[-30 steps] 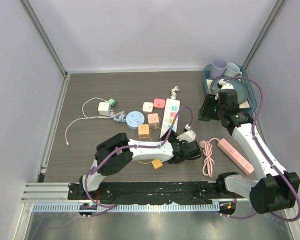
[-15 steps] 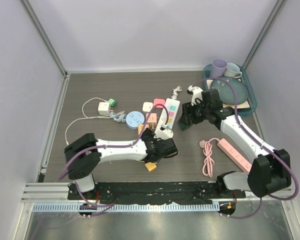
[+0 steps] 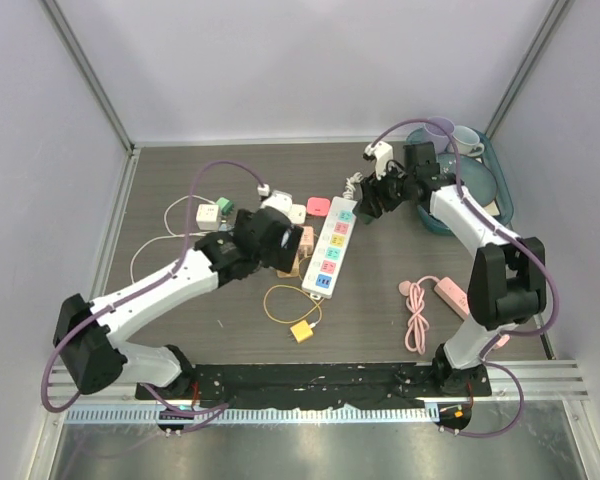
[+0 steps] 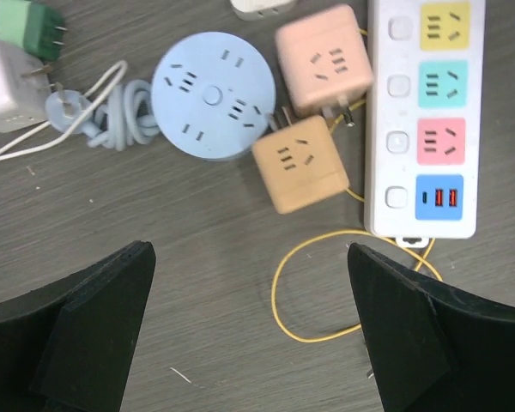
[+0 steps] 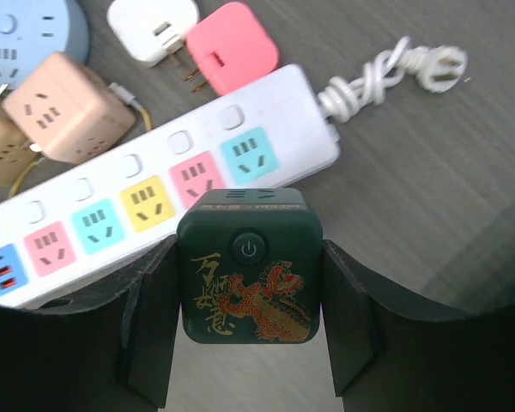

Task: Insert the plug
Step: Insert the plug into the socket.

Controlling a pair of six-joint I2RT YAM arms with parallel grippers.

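Our right fingers (image 5: 150, 330) grip the dark green plug (image 5: 247, 279) above the white power strip (image 5: 292, 116). Our left fingers (image 4: 86, 330) gape empty.

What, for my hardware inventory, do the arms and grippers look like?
The left arm and right arm have white links, black joints and a loose purple cable each. The left gripper and right gripper have black, broad, flat-faced fingers.

The dark wood-grain bench (image 3: 160, 180) carries a white power strip (image 3: 332, 243) lying aslant at its middle. Just left of the strip are a round blue socket (image 4: 213, 94), a peach cube (image 4: 320, 58) and an orange cube (image 4: 302, 163). A yellow plug (image 3: 302, 331) lies nearer. A pink power strip (image 3: 448, 292) and a coiled pink cord (image 3: 416, 318) lie to the right, and a teal tray (image 3: 507, 205) sits back right.
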